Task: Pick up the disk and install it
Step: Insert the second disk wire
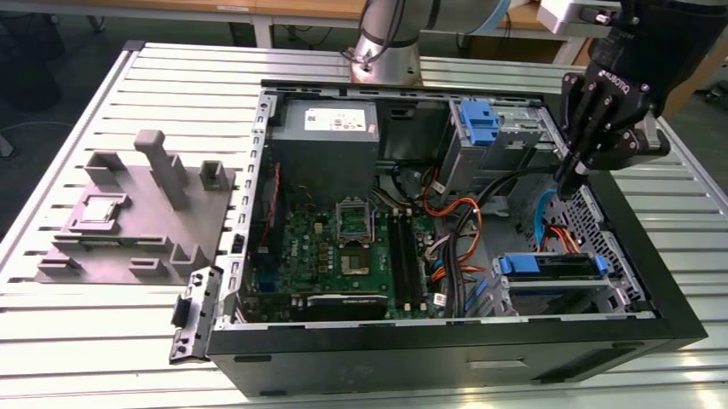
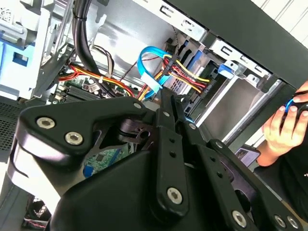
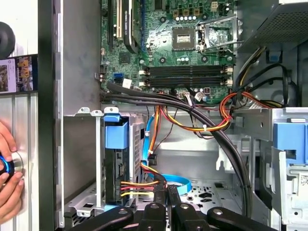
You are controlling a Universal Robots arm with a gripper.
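- While the exterior view takes in the whole open computer case (image 1: 455, 341) on a ribbed metal worktop (image 1: 91, 341), both wrist views look down into the case.
- At the right of the exterior frame, the black end effector (image 1: 565, 183) hangs over the case's drive-bay side, its fingers drawn together to a narrow tip with nothing between them.
- In the second wrist view the end effector (image 2: 166, 103) is seen from behind: matte black linkage plates with silver screw heads, the fingers (image 2: 167, 115) pressed flat against each other.
- The first wrist view has those fingers (image 3: 173, 202) meeting at the bottom centre of the frame, above a perforated metal floor.
- The disk (image 1: 548, 266) sits in a bay in the lower right of the exterior frame, a dark slab edged in blue plastic; in the first wrist view it (image 3: 115, 163) stands edge-on in a grey sheet-metal cage, capped by a blue tab, with red, yellow and black wires running to it.
- A flat pale-blue ribbon cable (image 3: 166, 185) curls just beside the fingertips.
- The green motherboard (image 1: 341, 247) shows in the exterior view's centre, a grey power supply (image 1: 327, 128) above it.
- A grey moulded fixture (image 1: 136, 213) rests on the worktop at the left.
- A person's hand (image 3: 8, 178) at the first wrist view's left edge holds something blue.
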